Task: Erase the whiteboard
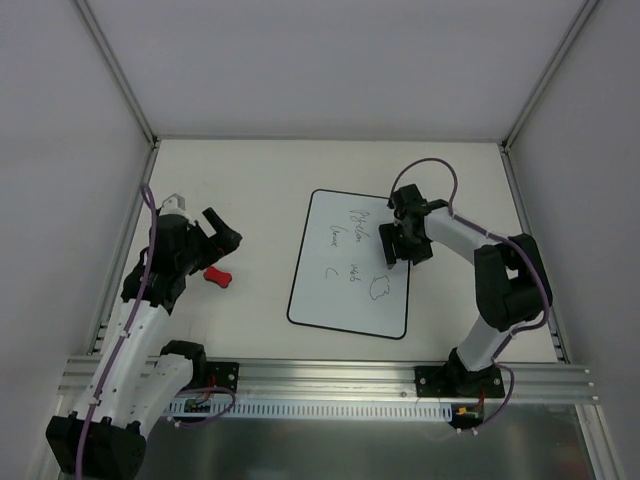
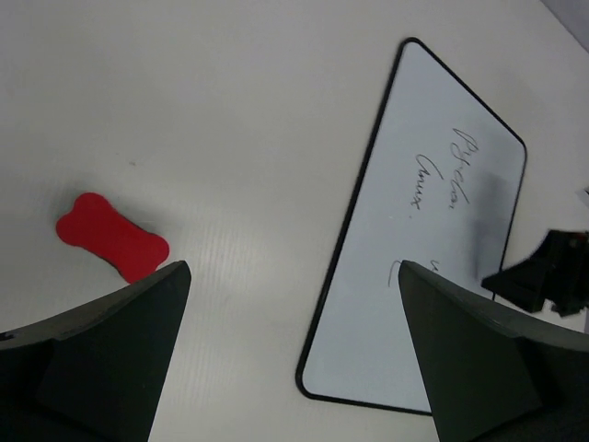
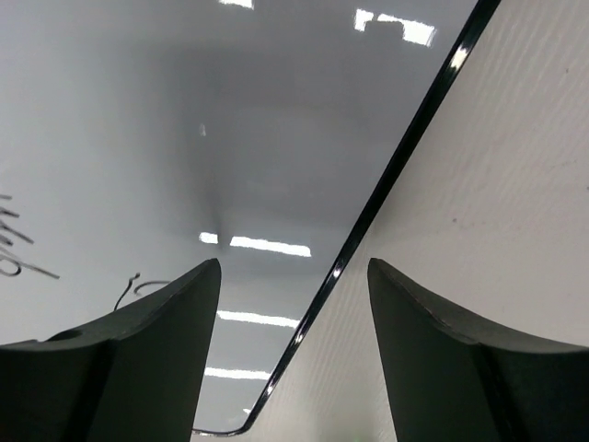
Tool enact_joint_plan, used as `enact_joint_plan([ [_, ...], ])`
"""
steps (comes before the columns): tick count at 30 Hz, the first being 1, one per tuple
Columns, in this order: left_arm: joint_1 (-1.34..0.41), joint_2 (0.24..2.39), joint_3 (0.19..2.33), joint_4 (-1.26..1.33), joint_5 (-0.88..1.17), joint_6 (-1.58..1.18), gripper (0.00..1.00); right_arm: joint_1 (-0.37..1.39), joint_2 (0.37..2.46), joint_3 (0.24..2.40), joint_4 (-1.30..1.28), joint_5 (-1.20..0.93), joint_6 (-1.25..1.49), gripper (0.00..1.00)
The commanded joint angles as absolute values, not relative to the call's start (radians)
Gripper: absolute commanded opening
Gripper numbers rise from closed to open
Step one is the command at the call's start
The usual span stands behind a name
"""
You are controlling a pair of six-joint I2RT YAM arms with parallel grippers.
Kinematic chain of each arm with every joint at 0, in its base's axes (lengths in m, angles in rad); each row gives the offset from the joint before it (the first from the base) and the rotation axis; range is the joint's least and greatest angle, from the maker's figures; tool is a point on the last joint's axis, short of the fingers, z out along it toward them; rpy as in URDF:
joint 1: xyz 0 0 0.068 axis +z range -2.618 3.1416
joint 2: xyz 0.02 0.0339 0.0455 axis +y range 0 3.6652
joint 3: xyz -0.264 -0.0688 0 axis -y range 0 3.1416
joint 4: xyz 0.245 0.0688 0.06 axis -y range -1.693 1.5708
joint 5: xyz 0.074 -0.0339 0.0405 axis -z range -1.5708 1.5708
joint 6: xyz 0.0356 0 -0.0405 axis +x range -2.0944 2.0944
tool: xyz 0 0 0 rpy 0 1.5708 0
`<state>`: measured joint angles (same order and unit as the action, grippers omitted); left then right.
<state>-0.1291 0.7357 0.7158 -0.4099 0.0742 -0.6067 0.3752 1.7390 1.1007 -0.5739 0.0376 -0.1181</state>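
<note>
The whiteboard (image 1: 340, 290) is seen lying flat about the middle of the worktop (image 1: 260, 180), a little toward its right edge, with its long sides slightly slanted against the worktop's edges. Dark handwritten scribbles are borne on its far and right parts, and its thin black border is seen unbroken around the rounded corners. In the left wrist view the whiteboard (image 2: 368, 313) is shown with its writing toward the far end; in the right wrist view its glossy surface (image 3: 230, 138) is seen from close above, ceiling lights mirrored in it. The right claw (image 1: 392, 245) is held over the board's right edge, its jaws (image 3: 294, 267) parted with nothing between them; whether the board is touched cannot be told. A small red bone-shaped eraser (image 1: 217, 277) is found on the worktop toward the left edge, well apart from the board. Near the eraser (image 2: 112, 237) the left claw (image 1: 222, 232) is held with its jaws (image 2: 294, 267) spread fully wide, and nothing is gripped.
</note>
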Motion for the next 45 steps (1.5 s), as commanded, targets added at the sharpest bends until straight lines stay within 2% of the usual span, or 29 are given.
enact_joint_plan([
  [1, -0.123, 0.846, 0.722, -0.481, -0.093, -0.722, 0.99, 0.397, 1.606, 1.111, -0.623, 0.051, -0.135, 0.71],
  [3, -0.123, 0.911, 0.758, -0.55, -0.173, -0.767, 0.99, 0.402, 1.525, 1.111, -0.623, 0.06, -0.129, 0.73],
  [4, -0.123, 0.975, 0.779, -0.567, -0.193, -0.799, 0.99, 0.4, 1.497, 1.106, -0.623, 0.07, -0.123, 0.8],
  [7, -0.123, 1.081, 0.824, -0.627, -0.241, -0.857, 0.99, 0.402, 1.387, 1.077, -0.624, 0.081, -0.121, 0.89],
  [10, -0.123, 1.17, 0.856, -0.655, -0.261, -0.891, 0.95, 0.402, 1.263, 1.03, -0.623, 0.069, -0.115, 0.99],
  [20, -0.121, 1.446, 0.969, -0.752, -0.284, -0.942, 0.8, 0.402, 0.971, 0.914, -0.623, 0.02, -0.075, 0.99],
  [21, -0.121, 1.466, 0.977, -0.758, -0.273, -0.946, 0.75, 0.402, 0.96, 0.905, -0.624, 0.017, -0.075, 0.99],
  [29, -0.121, 1.559, 1.009, -0.772, -0.25, -1.006, 0.63, 0.4, 0.902, 0.845, -0.624, 0.021, -0.09, 0.99],
  [45, -0.114, 1.582, 0.983, -0.784, -0.261, -1.051, 0.59, 0.4, 0.914, 0.825, -0.624, 0.011, -0.12, 0.99],
])
